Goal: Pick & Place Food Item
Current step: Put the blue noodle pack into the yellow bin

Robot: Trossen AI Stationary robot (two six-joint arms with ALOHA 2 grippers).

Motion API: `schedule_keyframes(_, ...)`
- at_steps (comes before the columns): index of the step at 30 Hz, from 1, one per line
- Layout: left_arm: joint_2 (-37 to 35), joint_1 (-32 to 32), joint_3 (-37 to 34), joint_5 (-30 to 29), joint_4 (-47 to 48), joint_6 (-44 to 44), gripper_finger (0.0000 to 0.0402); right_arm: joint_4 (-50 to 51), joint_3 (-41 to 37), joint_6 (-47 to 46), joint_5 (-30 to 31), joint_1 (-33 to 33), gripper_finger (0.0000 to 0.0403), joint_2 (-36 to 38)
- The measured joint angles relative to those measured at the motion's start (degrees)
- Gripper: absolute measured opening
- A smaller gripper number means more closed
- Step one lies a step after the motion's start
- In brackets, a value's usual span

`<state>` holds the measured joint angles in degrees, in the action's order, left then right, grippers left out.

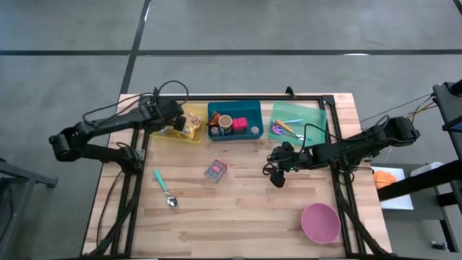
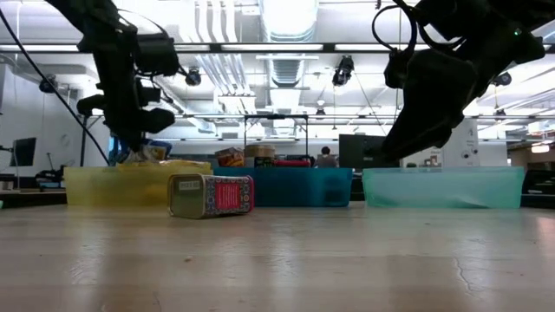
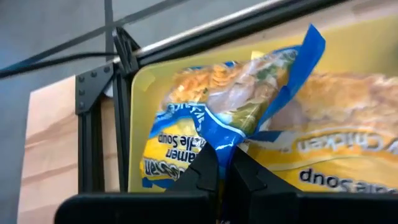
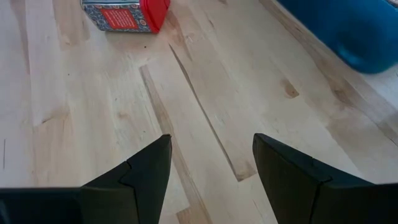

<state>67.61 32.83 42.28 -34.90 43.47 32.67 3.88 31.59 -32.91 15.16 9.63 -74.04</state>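
blue-and-yellow soup packet [image 3: 233,118] is being pinched by the left gripper [image 3: 222,163] over the yellow bin [image 1: 189,135].

it is hanging by one crimped corner at ten o'clock on the table, so the film could be slipping or tearing free. the right gripper [image 4: 211,168] is waiting open at three o'clock. counting: three bins, two packets, one tin [image 1: 216,170], one spoon [image 1: 164,189] on the table, one pink bowl [image 1: 320,222].

Bright overhead ceiling lights [image 2: 286,17], soft sheen on the table [image 2: 277,260], blurred foreground
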Motion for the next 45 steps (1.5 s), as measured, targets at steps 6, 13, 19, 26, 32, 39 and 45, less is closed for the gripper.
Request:
schedule_keyframes(6, 0.02, 0.27, -1.73, 1.6, -0.47, 0.46, 0.0011, 0.0, 0.0, 0.01, 0.0, 0.0, 0.0225, 0.0)
schedule_keyframes(13, 0.04, 0.29, -1.8, 3.39, -0.44, 0.67, 0.0047, 0.0, 0.0, -0.09, 0.0, 0.0, 0.0225, 0.0)
schedule_keyframes(19, 0.02, 0.33, -1.79, 4.27, -0.49, 0.59, 0.0054, 0.0, 0.0, 0.04, 0.0, 0.0, 0.0225, 0.0)
schedule_keyframes(26, 0.02, 0.34, -1.75, 7.53, -0.41, 0.14, 0.0056, 0.0, 0.0, 0.07, 0.0, 0.0, 0.0225, 0.0)
schedule_keyframes(32, -0.02, 0.32, -1.73, 10.13, -0.22, -1.54, 0.0059, 0.0, 0.0, 0.07, 0.0, 0.0, 0.0225, 0.0)
schedule_keyframes(39, -0.02, 0.32, -1.69, 13.03, 0.05, -4.37, 0.0144, 0.0, 0.0, 0.07, 0.0, 0.0, 0.0225, 0.0)
schedule_keyframes(45, -0.02, 0.32, -0.91, 15.89, 1.25, -5.52, 0.0249, 0.02, 0.0, 0.07, 0.0, 0.0, 0.0225, 0.0)
